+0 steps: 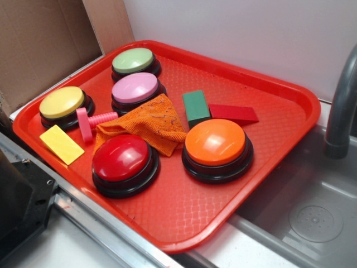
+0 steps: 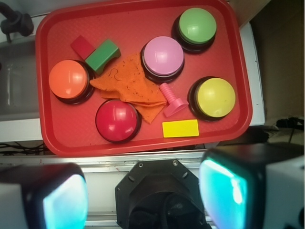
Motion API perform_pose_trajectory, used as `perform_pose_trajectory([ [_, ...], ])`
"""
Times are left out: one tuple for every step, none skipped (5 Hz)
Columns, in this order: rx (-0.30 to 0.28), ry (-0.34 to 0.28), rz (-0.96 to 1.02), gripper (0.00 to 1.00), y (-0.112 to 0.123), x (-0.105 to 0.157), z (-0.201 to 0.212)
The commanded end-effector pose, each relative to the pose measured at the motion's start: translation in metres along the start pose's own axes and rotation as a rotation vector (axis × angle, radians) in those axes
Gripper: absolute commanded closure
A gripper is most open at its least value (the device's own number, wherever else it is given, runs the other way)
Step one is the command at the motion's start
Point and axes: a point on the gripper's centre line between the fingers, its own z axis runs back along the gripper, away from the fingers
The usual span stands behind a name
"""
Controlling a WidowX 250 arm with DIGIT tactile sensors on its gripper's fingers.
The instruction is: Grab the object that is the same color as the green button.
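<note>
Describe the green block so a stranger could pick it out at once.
On the red tray, find the big orange button. Just behind it stands the green block, touching a flat red wedge. It is the only dark green, box-shaped piece; the green button is round and paler.

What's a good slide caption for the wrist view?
Open end effector above a red tray holding five buttons, a green block and an orange cloth.

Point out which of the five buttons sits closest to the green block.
The orange button, just in front of the green block; the pink, red, green and yellow buttons sit farther off.
</note>
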Motion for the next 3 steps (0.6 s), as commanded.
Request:
perform_pose_trajectory([
  [0.000,0.000,0.000,0.00,0.000,0.000,0.000],
  [0.028,-0.014,0.066,0.00,-0.003,0.015,-0.011],
  [0.038,-0.022,0.187,0.00,-0.002,0.039,-0.029],
])
